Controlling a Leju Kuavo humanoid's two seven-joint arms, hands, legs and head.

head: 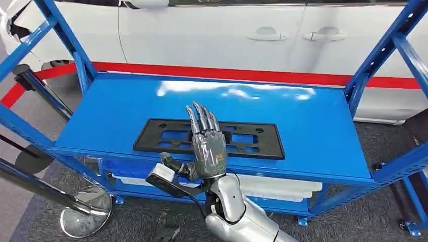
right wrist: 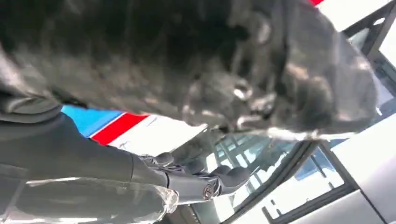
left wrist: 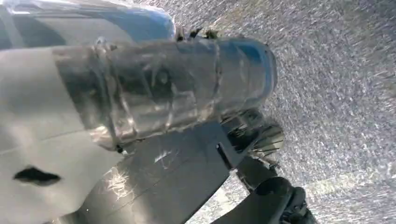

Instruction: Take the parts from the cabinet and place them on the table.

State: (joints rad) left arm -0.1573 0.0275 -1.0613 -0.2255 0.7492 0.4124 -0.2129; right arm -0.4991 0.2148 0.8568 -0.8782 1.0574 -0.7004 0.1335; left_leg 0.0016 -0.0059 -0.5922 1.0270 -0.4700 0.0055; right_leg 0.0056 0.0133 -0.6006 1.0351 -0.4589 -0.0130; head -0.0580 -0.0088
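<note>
A flat black plastic part (head: 151, 137) with rectangular cut-outs lies on the top shelf (head: 318, 126) of the blue cabinet, near its front edge. My right hand (head: 207, 146) is raised in front of the part's middle, fingers straight and slightly apart, thumb out to the side, holding nothing. Whether its fingers touch the part I cannot tell. In the right wrist view the right hand (right wrist: 210, 70) is a dark blur against the white car. My left hand (left wrist: 163, 88) hangs over grey carpet, and its fingers are too hidden to read.
Blue uprights (head: 383, 50) frame the cabinet on both sides. A white car (head: 227, 35) stands close behind it, past a red barrier belt. White trays (head: 287, 187) sit on the lower shelf. A chrome stanchion base (head: 86, 217) and black poles stand at the left.
</note>
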